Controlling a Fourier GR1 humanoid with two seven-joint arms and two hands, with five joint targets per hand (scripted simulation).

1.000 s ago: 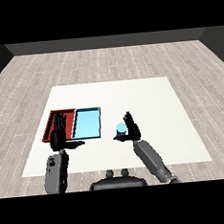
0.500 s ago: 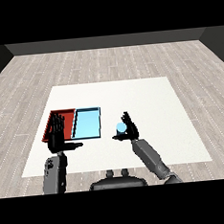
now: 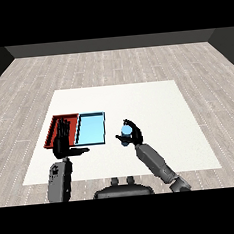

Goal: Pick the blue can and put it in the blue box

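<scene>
Where the white rectangular surface (image 3: pixel 152 101) nears its left edge, a flat red tray (image 3: pixel 55 127) lies with a flat light blue tray (image 3: pixel 90 128) touching its right side, the pair sitting closer to the near edge than the far one. Over the red tray's near part stands the black left hand (image 3: pixel 62 141), its fingers straight and upright, its thumb stretched out sideways below the light blue tray's near left corner; it holds nothing, and its grey forearm (image 3: pixel 60 180) hangs past the near edge. Just right of the light blue tray, apart from it, the small light blue can (image 3: pixel 125 134) sits inside the black right hand (image 3: pixel 132 134), whose fingers and thumb curl round it. Bare white surface separates can and tray. Grey wooden floor (image 3: pixel 110 69) surrounds everything.
</scene>
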